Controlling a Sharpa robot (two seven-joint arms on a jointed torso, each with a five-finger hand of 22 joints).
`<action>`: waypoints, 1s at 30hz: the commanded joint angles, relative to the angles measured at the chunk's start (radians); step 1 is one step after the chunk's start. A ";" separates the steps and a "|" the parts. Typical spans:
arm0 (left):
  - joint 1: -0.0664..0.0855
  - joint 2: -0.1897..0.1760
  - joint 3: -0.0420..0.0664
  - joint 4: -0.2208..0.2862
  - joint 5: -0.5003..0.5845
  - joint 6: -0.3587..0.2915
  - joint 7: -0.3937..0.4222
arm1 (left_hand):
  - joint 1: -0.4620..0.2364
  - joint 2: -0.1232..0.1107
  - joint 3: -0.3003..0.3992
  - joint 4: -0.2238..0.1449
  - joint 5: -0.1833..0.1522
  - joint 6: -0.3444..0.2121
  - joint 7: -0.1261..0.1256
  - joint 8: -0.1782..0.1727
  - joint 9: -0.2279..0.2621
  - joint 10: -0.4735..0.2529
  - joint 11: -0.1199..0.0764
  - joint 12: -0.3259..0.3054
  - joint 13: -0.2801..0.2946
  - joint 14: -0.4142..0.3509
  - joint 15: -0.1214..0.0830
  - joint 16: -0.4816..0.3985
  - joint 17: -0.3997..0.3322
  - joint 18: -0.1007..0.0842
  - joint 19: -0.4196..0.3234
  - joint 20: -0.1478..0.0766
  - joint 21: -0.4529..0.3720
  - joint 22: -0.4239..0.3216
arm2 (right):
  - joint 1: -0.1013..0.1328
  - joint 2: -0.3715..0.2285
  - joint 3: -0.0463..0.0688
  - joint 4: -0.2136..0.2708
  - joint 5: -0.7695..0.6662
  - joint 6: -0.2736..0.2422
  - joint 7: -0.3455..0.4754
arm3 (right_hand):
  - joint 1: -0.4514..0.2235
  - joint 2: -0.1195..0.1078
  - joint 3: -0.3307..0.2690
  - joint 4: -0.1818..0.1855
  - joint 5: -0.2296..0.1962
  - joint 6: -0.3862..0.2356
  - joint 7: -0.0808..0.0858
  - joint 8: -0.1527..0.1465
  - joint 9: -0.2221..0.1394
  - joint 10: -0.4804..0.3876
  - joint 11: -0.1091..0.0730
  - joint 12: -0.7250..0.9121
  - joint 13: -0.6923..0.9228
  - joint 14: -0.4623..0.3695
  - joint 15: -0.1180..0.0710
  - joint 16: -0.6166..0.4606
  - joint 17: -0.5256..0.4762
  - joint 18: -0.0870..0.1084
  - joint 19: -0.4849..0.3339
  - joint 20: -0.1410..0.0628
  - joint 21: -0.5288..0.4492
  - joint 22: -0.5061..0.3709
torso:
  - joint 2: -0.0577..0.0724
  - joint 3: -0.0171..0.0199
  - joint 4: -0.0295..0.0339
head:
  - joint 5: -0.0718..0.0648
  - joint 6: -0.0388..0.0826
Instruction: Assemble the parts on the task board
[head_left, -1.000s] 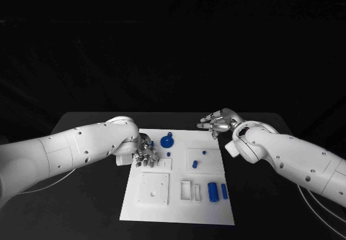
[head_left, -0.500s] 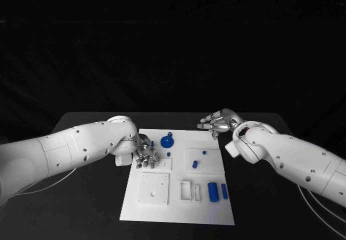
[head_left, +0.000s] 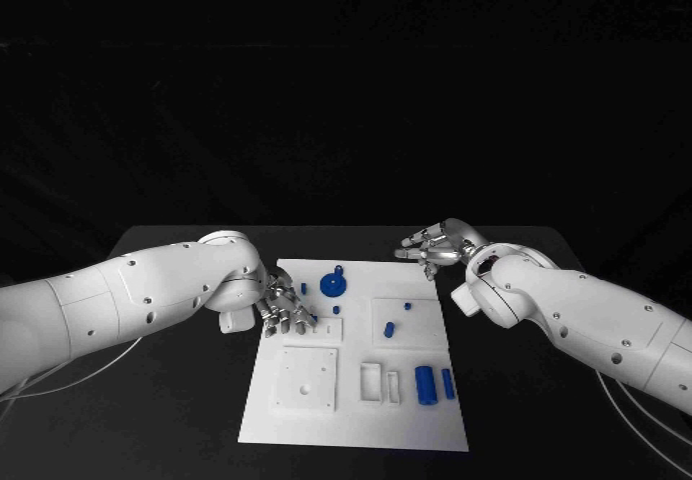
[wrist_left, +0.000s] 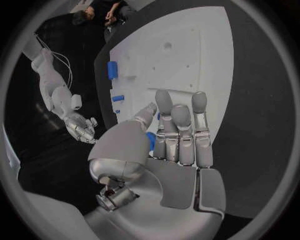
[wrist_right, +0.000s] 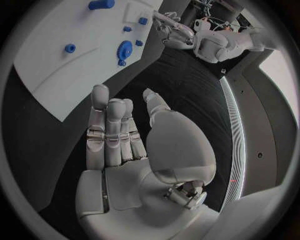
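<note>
Looking down from the head view, the task board (head_left: 356, 400) lies mid-table with the left hand (head_left: 284, 308) over its left edge, fingers stretched out side by side, holding nothing. The right hand (head_left: 440, 246) hangs off the board's far right corner, fingers loosely curled, empty. From the left wrist view, that hand's fingers (wrist_left: 180, 131) lie flat together over the board, a blue part (wrist_left: 150, 141) beside the thumb. From the right wrist view, the fingers (wrist_right: 111, 131) lie together over dark table near the board's edge.

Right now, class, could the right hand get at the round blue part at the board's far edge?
Probably yes: the right hand hovers open beyond the board, and nothing lies between it and the round part.
</note>
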 joint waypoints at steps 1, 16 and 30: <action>0.008 -0.021 0.004 0.024 -0.003 -0.085 0.008 | 0.025 -0.016 -0.027 0.029 -0.014 -0.017 0.012 0.007 -0.119 -0.012 0.010 -0.017 -0.017 -0.008 0.011 -0.018 -0.017 -0.004 0.002 0.009 -0.030 0.005 | -0.002 -0.002 0.000 0.000 -0.007 0.012 0.004 | -0.007 0.003 0.000 0.005 0.002 -0.005 0.005 -0.003 -0.001 -0.005 -0.002 0.005 -0.001 -0.006 0.001 0.003 -0.001 0.009 0.016 0.002 -0.003 0.013 | 0.000 -0.0001 0.0020 | -0.002 -0.001; 0.023 -0.095 0.007 0.126 -0.112 -0.284 0.067 | 0.157 -0.086 -0.032 0.021 -0.018 -0.069 0.044 0.049 -0.316 -0.058 0.030 -0.163 -0.132 -0.022 0.036 -0.149 -0.077 0.000 0.025 0.033 -0.197 -0.038 | -0.010 -0.011 0.000 0.004 -0.006 0.010 0.005 | -0.006 0.003 0.000 0.006 0.001 -0.005 0.005 -0.003 -0.001 -0.005 -0.002 0.005 -0.001 -0.005 0.001 0.003 -0.001 0.009 0.016 0.002 -0.003 0.014 | 0.000 -0.0019 0.0001 | 0.003 -0.002; 0.005 -0.140 -0.024 0.217 -0.361 -0.467 0.236 | 0.338 -0.087 -0.012 -0.057 -0.013 -0.035 0.055 -0.003 -0.381 -0.090 0.047 -0.324 -0.338 -0.037 0.053 -0.268 -0.101 0.004 0.028 0.048 -0.304 -0.058 | -0.016 -0.017 0.000 0.002 -0.005 0.010 0.007 | -0.006 0.003 0.000 0.006 0.000 -0.005 0.005 -0.003 -0.001 -0.005 -0.002 0.006 -0.002 -0.005 0.001 0.003 -0.001 0.009 0.016 0.002 -0.003 0.014 | 0.000 -0.0011 0.0005 | 0.004 -0.004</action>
